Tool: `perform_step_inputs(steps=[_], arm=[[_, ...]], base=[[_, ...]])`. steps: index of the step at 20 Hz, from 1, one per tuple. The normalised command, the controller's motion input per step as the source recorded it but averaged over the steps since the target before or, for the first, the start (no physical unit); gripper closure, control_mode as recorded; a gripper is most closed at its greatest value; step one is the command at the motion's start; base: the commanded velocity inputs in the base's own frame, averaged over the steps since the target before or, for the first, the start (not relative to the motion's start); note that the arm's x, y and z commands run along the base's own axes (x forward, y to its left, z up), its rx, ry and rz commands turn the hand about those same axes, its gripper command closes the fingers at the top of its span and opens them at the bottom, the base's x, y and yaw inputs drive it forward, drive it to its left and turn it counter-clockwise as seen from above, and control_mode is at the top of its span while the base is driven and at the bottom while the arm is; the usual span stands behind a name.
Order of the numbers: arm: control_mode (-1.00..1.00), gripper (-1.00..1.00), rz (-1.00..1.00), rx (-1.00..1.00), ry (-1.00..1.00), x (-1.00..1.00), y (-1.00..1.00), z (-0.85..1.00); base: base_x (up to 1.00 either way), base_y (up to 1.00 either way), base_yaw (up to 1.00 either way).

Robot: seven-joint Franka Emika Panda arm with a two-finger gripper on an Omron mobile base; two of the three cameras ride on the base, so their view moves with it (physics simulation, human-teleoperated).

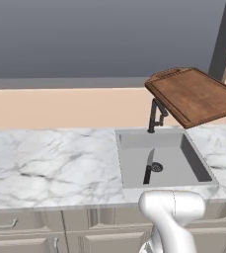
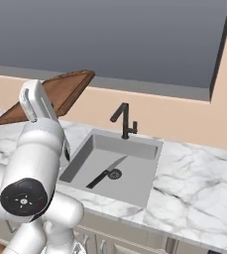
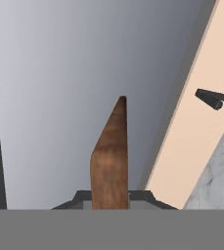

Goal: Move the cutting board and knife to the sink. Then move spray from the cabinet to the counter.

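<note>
The cutting board [image 1: 196, 94] hangs tilted in the air above the back right of the sink [image 1: 134, 141], over the faucet [image 1: 155, 116]. My gripper [image 3: 110, 199] is shut on the board's edge [image 3: 109, 161], which stands upright between the fingers in the hand view. In the right base view the board [image 2: 60, 92] shows behind my arm. The knife [image 1: 148, 168] lies on the sink floor beside the drain, also seen as the knife [image 2: 105, 173] from the right. The spray is out of view.
White marble counter [image 1: 50, 163] stretches left of the sink and continues on its right [image 2: 194, 168]. The black faucet [image 2: 125, 119] stands at the sink's back rim. A grey panel and a beige wall rise behind. Cream drawers run below.
</note>
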Motion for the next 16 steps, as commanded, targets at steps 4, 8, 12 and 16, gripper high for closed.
perform_step_inputs(steps=[4, 8, 12, 16], arm=[[1.00, 1.00, 0.00, 0.00, 0.00, 0.00, 0.00, 0.00], [1.00, 1.00, 0.00, 0.00, 0.00, 0.00, 0.00, 0.00], [1.00, 1.00, 0.00, 0.00, 0.00, 0.00, 0.00, 0.00], [1.00, 1.00, 0.00, 0.00, 0.00, 0.00, 0.00, 0.00]], base=[[0.20, -0.13, -0.04], [0.20, -0.10, -0.12], [0.17, 0.00, -0.34], [0.04, 0.00, -0.45]])
